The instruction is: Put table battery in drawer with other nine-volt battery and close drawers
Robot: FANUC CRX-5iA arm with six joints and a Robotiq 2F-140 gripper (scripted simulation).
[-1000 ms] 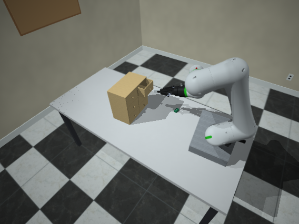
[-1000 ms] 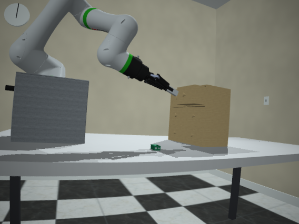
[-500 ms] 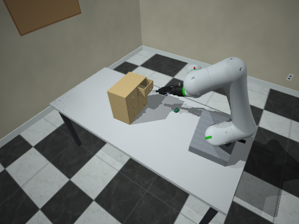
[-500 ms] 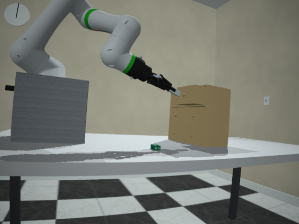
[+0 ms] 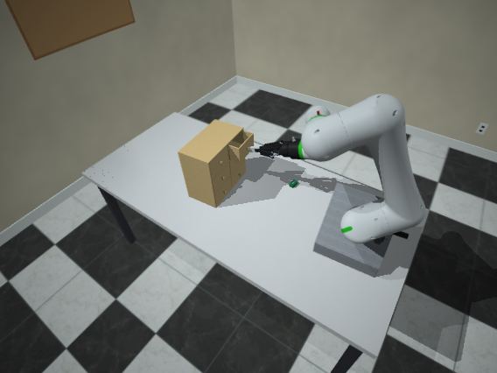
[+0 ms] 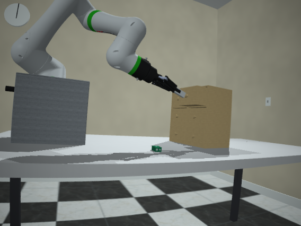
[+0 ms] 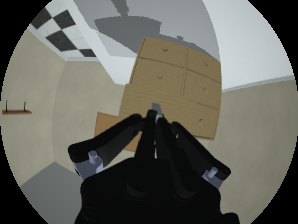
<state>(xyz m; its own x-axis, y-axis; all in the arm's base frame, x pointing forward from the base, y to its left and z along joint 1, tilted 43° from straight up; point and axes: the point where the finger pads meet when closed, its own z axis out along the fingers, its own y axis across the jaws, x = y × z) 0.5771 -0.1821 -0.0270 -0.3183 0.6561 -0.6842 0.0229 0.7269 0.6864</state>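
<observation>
The small wooden chest [image 5: 214,164] stands on the white table, with several drawers in two columns. Its top drawer [image 5: 241,142] on the side away from the top camera is pulled partly out; I cannot see what is inside. My gripper [image 5: 254,150] [image 6: 182,93] is shut and empty, its fingertips right at that drawer's front, near the knob. The green nine-volt battery [image 5: 293,184] lies on the table in front of the chest, between it and my base; it also shows in the exterior view [image 6: 156,148]. In the wrist view the chest front [image 7: 176,86] lies just beyond the shut fingers [image 7: 154,112].
My arm's grey base block [image 5: 354,228] stands at the table's right end. The arm reaches over the table above the battery. The other drawers look pushed in.
</observation>
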